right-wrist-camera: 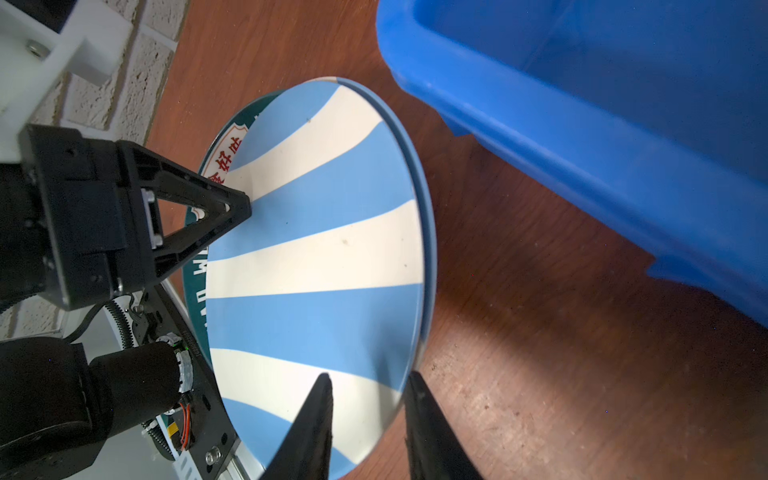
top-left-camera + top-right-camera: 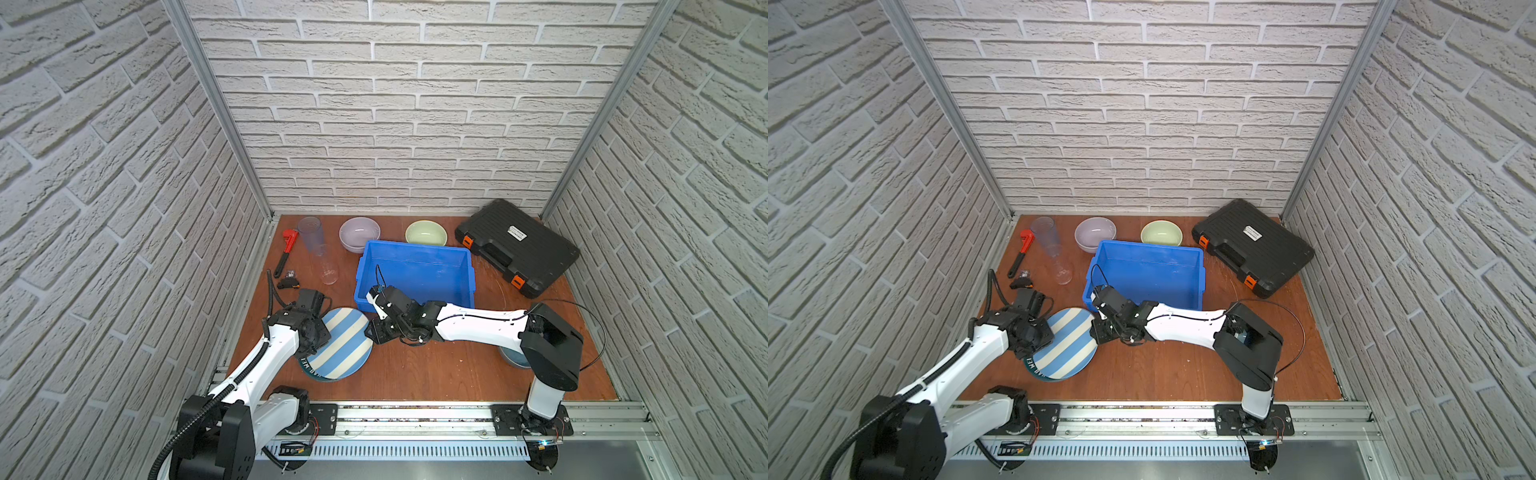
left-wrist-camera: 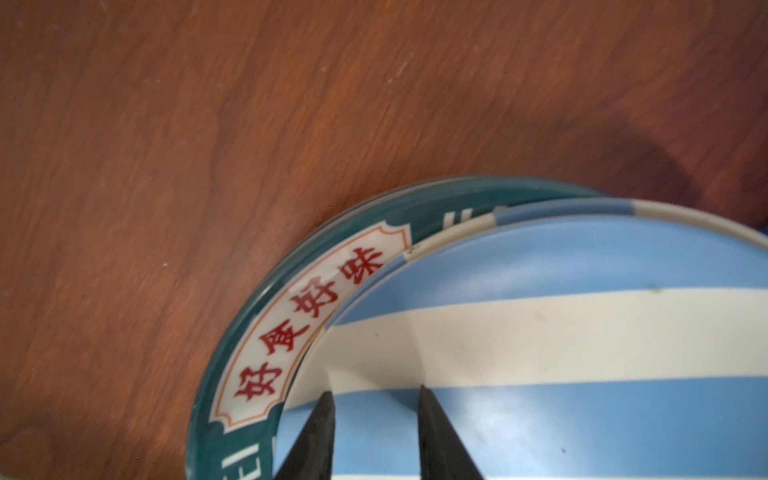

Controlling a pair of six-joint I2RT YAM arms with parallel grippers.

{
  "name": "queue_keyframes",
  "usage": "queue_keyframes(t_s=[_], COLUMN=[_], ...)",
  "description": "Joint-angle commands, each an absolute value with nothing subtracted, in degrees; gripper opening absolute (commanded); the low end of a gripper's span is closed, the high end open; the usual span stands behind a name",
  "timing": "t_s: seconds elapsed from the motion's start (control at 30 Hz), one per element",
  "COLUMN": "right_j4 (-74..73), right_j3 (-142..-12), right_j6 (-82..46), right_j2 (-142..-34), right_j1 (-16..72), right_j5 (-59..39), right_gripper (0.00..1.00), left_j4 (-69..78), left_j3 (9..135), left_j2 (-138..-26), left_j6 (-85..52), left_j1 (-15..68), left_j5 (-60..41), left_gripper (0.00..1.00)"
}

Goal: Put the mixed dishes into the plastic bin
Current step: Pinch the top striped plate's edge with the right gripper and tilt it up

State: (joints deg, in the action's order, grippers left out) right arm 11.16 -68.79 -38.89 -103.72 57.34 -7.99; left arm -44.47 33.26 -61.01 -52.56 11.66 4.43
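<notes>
Right gripper point(image 1: 369, 376) sets its jaws narrowly apart astride one side of the rim of the blue-white striped plate point(image 2: 347, 345); whether they clamp the rim cannot be told. Left gripper point(image 3: 375, 390) holds nothing: its jaws stand narrowly apart, tips at the plate's face close to the opposite rim. The striped plate lies stacked on the teal lettered plate point(image 3: 303, 328), on the table point(image 2: 415, 374) just beside the near left corner of the plastic bin point(image 2: 415, 246). Treat the plate as stiff, glazed, slippery and probably breakable; the rim is the only hold, best taken where it overhangs the teal plate. The bin's visible floor is bare. Behind it, the lilac bowl point(image 2: 359, 234) and pale green bowl point(image 2: 426, 232) stand empty.
</notes>
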Motion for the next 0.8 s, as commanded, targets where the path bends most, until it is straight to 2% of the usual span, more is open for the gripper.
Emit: queue_keyframes(t_s=[0.0, 0.23, 0.53, 0.77], right_j4=[9.2, 6.0, -6.6, -1.7], right_j3=[-69.5, -68.7, -63.7, -65.8], right_j6=[-40.0, -41.1, -47.9, -47.1], right_j2=[-104.2, -104.5, -105.6, -106.8], right_j1=[57.8, 57.8, 55.9, 55.7], right_j5=[-8.7, -10.9, -18.2, -17.8], right_gripper=[0.32, 0.29, 0.29, 0.34], left_j4=[-44.7, -44.4, -42.5, -41.2], left_j3=[31.6, 31.6, 30.2, 29.3], left_j2=[-61.9, -62.0, -62.7, -63.5], left_j6=[-52.6, -52.5, -52.3, -52.3], left_j1=[11.9, 12.0, 12.1, 12.1], left_j5=[4.3, 4.2, 2.8, 2.3], left_gripper=[0.34, 0.33, 0.31, 0.31])
